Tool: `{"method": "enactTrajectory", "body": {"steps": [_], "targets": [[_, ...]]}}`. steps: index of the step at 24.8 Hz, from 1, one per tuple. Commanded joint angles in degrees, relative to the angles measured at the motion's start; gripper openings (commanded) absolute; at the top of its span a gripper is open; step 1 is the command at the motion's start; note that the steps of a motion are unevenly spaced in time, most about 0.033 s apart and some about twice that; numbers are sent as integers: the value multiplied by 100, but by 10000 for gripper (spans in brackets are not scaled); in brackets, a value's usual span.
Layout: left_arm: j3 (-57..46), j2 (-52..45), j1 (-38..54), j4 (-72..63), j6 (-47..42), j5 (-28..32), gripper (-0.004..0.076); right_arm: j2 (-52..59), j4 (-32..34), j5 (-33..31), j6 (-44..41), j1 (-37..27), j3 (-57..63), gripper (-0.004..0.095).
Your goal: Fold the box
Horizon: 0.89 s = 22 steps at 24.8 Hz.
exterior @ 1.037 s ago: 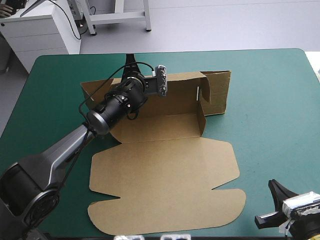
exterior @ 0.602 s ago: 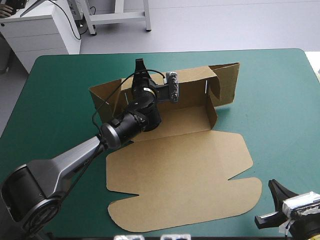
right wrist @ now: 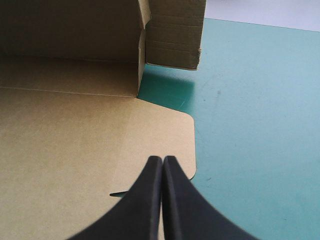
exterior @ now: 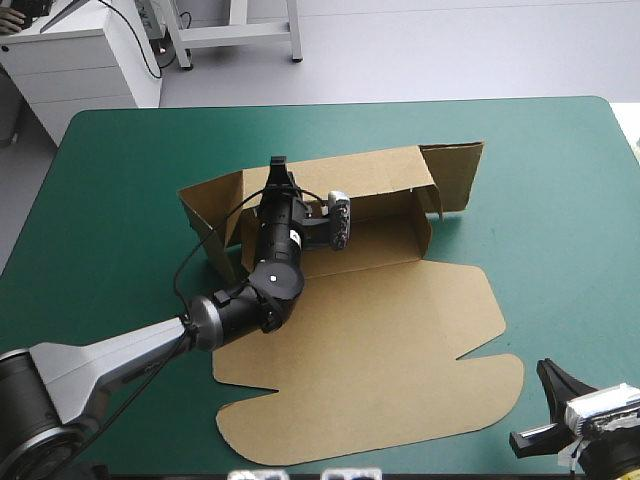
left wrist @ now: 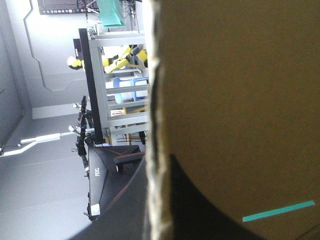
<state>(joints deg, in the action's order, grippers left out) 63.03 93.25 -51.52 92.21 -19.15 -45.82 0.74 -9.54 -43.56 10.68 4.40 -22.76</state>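
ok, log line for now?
box: walls raised, lid flat | left hand: shut on back wall | right hand: shut, off box

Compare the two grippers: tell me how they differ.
The left gripper is shut on the box's raised far wall; the right gripper is shut on nothing. The left reaches over the box's tray; the right is beside the flat lid, by the table's near right corner. Both have black fingers closed.

grey arm, black left claw
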Motion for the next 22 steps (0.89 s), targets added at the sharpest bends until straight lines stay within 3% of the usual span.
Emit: {"method": "enactTrajectory", "body": {"steps": [1, 22], "targets": [[-195, -381, -52, 803, -580, -201, -8, 134, -25, 420, -5, -37, -130, -14], [-543, -417, -79, 762, -619, -169, -8, 134, -25, 420, -5, -37, -130, -14]]}}
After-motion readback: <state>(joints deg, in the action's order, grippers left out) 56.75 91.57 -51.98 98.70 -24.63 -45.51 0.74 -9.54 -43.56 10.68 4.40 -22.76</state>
